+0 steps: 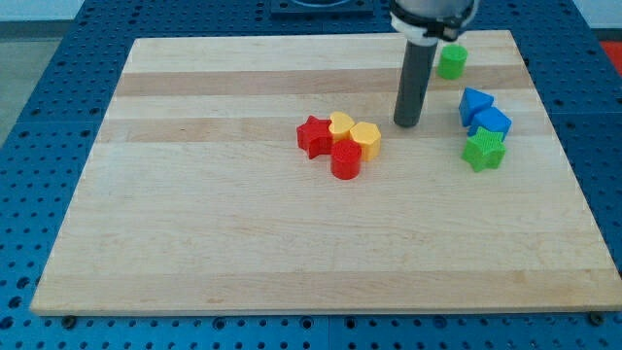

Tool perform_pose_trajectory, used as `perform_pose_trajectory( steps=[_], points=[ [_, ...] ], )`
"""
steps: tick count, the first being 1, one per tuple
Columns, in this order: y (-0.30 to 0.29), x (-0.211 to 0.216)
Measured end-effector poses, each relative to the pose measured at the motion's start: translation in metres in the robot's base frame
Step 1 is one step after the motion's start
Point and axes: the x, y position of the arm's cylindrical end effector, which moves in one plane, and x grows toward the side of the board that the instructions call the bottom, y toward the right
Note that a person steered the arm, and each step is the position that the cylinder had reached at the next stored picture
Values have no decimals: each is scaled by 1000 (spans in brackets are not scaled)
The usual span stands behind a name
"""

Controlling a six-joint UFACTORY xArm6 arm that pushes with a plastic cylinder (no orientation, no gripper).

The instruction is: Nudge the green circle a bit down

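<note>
The green circle stands near the board's top right corner. My tip rests on the board below and to the left of it, apart from it. The rod rises from the tip to the view's top edge. The tip is to the right of the yellow hexagon and to the left of the blue blocks, touching none of them.
A red star, a yellow heart, the yellow hexagon and a red cylinder cluster at the middle. A blue triangle, a blue cube and a green star cluster at the right. The wooden board lies on a blue pegboard.
</note>
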Motion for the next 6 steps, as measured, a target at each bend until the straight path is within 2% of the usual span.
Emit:
perform_pose_trajectory(
  steps=[3, 4, 6],
  points=[
    [18, -129],
    [50, -148],
    [78, -143]
  ],
)
